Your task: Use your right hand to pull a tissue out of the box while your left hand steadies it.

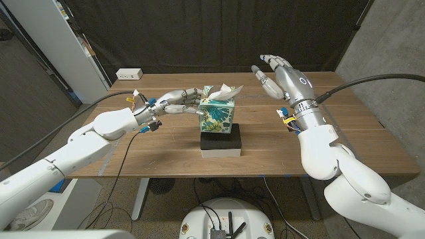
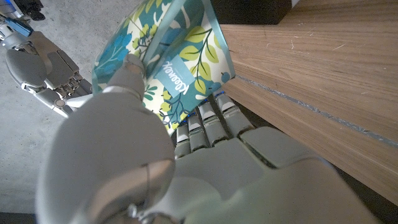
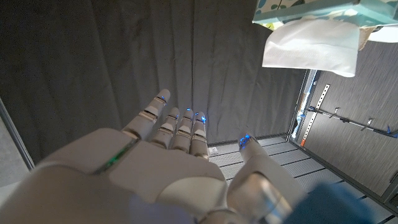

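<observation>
The tissue box (image 1: 217, 114), a leaf-printed cardboard cube, is held in the air above a black block (image 1: 221, 143) near the middle of the wooden bench (image 1: 133, 159). A white tissue (image 1: 222, 92) sticks up out of its top opening. The left hand (image 1: 174, 103) has its fingers (image 2: 208, 118) wrapped against the box's left side, thumb on the printed face in the left wrist view, so it grips the box. The right hand (image 1: 279, 74) hovers to the right of the box and apart from it, fingers (image 3: 180, 124) spread and released, holding nothing. The tissue is probably very light, limp and easy to tear (it will crumple rather than resist), so the best hold is likely a soft pinch on the upstanding fold close to the opening, then a pull straight up. The box itself looks light and thin-walled; a hard squeeze could dent it, and without the left hand's hold it would probably fall.
</observation>
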Controlling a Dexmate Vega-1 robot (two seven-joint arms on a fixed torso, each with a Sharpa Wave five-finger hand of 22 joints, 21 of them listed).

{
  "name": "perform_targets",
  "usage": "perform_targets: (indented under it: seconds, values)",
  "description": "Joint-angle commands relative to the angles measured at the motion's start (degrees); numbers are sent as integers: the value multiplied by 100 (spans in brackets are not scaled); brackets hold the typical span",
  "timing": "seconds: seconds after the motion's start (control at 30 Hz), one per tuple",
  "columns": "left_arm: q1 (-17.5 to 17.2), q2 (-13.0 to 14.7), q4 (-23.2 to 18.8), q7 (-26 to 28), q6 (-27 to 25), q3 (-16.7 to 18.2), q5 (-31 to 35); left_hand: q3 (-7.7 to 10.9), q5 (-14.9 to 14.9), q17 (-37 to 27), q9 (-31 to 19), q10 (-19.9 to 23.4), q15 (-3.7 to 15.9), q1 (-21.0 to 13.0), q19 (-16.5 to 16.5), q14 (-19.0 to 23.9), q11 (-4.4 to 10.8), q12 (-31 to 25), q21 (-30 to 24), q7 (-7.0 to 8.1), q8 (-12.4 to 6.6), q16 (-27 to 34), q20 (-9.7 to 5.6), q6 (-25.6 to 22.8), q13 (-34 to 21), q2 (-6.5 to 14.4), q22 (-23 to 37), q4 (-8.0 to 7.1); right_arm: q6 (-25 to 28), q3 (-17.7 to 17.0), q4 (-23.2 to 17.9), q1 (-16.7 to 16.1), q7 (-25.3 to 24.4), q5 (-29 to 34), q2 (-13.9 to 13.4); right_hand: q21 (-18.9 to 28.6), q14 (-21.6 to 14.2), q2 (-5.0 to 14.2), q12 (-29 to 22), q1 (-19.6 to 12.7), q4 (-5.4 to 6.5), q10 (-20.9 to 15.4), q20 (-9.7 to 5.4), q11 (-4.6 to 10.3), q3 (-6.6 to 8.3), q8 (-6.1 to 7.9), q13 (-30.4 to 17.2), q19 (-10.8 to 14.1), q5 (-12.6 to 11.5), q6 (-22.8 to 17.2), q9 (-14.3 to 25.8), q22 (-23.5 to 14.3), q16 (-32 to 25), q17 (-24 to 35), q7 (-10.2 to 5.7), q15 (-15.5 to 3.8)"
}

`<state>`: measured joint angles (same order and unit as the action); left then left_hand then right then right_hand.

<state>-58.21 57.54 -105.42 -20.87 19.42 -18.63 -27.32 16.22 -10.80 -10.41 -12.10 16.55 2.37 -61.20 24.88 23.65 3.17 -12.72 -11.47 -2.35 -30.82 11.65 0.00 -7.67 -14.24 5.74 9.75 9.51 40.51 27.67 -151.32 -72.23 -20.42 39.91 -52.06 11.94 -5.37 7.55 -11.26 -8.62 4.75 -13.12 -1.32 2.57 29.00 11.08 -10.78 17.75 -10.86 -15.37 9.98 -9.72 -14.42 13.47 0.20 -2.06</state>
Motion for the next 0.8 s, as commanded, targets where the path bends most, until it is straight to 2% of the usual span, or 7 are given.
perform_targets:
  seconds: [0.03, 0.37, 0.8]
  values:
    - [41, -49, 44, -32, 5, -50, -17, 26, -38, -10, -14, 30, 634, -9, 260, 13, 41, 11, -8, 47, 16, -21, -350, -40, -22, 7, 31, 0, -238, -51, 82, -76, 274, 510, 249, 30, -68, 222, -45, 23, 4, -69, 19, -3, 2, 29, -16, 62, 12, -47, 30, -30, -23, 8, -16, -269]
    - [71, -72, 63, -22, -12, -67, -4, 19, -37, -10, -14, 31, 639, -4, 260, 12, 46, 15, -6, 50, 17, -22, -352, -48, -22, 0, 31, 0, -572, 58, 198, 25, 551, 966, 457, 16, -75, 272, -29, -12, -20, -56, 11, 32, 37, 33, -17, 57, 6, -93, 33, -30, -22, 3, -152, -293]
    - [227, -184, 164, -77, 15, -161, 43, 17, -39, -11, -13, 18, 638, 4, 258, 9, 57, 27, -4, 58, 25, -24, -349, -39, -21, 2, 31, -5, -919, 144, 234, 71, 976, 1580, 728, 9, -78, 260, -18, -42, -57, -46, 16, 36, 47, 23, -19, 65, 10, -98, 35, -31, -20, -3, -181, -283]
